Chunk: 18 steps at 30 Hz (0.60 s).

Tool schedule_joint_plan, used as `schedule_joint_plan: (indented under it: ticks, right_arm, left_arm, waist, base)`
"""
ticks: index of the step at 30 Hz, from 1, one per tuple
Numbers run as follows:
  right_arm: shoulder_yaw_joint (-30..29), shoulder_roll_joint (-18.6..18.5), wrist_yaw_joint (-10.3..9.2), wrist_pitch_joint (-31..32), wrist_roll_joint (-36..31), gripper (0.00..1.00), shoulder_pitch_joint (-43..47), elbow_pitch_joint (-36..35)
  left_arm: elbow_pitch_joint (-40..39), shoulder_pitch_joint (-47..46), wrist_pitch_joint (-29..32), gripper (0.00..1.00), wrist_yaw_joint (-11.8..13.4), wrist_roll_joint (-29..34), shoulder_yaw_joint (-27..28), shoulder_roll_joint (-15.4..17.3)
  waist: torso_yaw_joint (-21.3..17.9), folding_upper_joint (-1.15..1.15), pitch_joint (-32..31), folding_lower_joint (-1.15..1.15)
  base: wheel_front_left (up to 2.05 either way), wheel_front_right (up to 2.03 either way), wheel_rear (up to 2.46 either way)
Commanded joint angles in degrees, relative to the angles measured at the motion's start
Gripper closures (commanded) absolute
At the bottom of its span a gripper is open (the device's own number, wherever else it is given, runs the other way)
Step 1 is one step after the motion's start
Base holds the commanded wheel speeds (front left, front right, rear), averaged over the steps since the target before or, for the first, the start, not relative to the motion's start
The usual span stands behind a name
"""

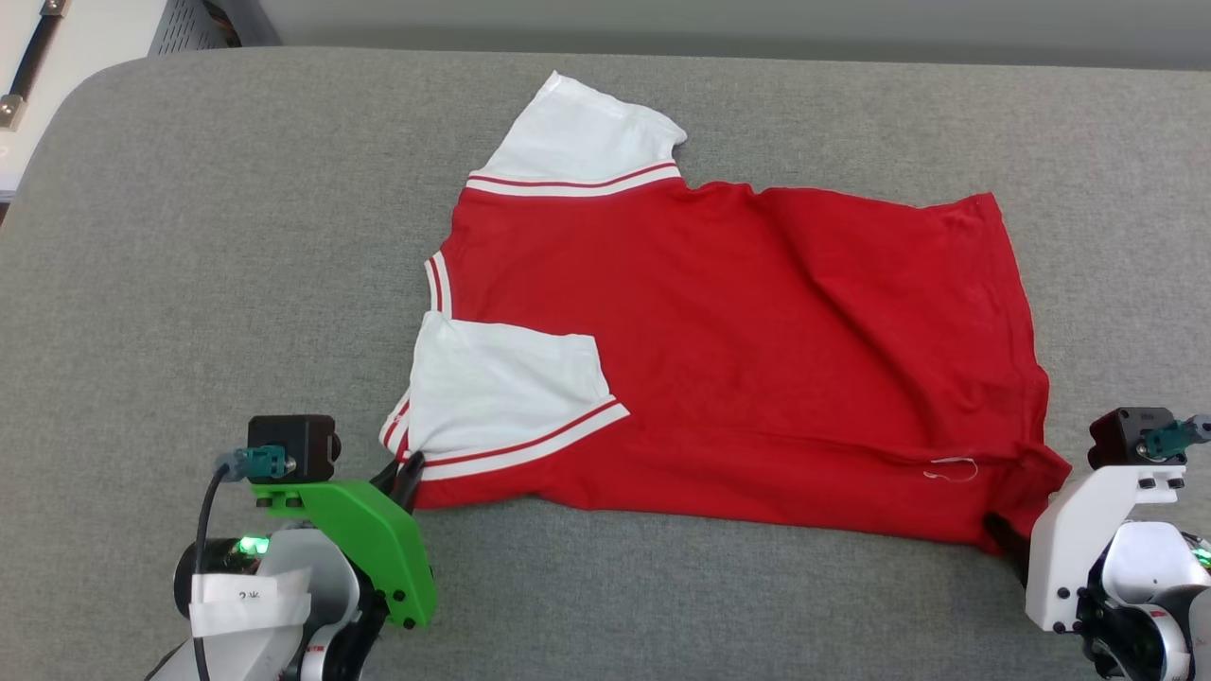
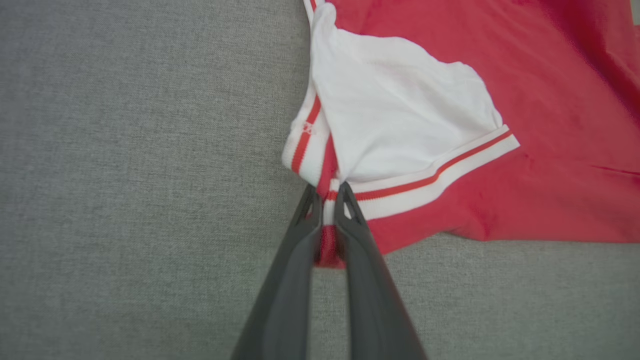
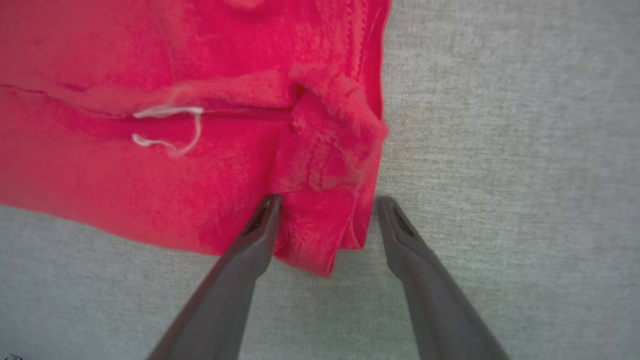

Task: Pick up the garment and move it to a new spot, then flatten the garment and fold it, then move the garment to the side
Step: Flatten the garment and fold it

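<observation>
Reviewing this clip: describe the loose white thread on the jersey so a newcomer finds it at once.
A red jersey lies spread on the grey fabric surface. Follow its near edge toward the right end effector; just short of that corner a thin white thread curls on the cloth. It is the lone white mark at that all-red end, far from the white sleeves.

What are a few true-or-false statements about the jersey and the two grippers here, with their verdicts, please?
1. The left gripper is shut on the garment at its striped sleeve trim. True.
2. The right gripper is clamped shut. False: its jaws stand open on either side of the garment's corner.
3. The garment lies on a grey fabric surface. True.
4. Both white sleeves spread outward. False: the near sleeve is folded over the red body.
</observation>
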Motion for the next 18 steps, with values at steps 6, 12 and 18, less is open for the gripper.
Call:
schedule_joint_plan:
  ticks: [6,12,18]
  right_arm:
    - [0.91,-0.44,-0.02,-0.19,1.17,1.0,0.01,2.35]
    - [0.03,-2.2,-0.02,0.33,2.19,1.0,0.38,1.74]
    - [-1.54,-4.52,-0.02,2.18,4.1,1.0,2.02,0.47]
  left_arm:
    - [-0.16,0.98,0.76,1.0,0.54,0.64,-0.49,0.66]
    - [0.44,2.3,1.13,1.0,0.41,0.26,-0.99,1.06]
    - [1.42,4.46,1.64,1.0,0.31,-0.45,-1.6,1.53]
  waist:
    - [-0.19,0.0,-1.36,0.0]
    - [-0.48,0.0,-3.84,0.0]
    - [-0.67,0.0,-6.91,0.0]
  base:
    - [0.0,0.0,0.0]
    - [0.0,0.0,0.0]
    - [0.0,0.0,0.0]
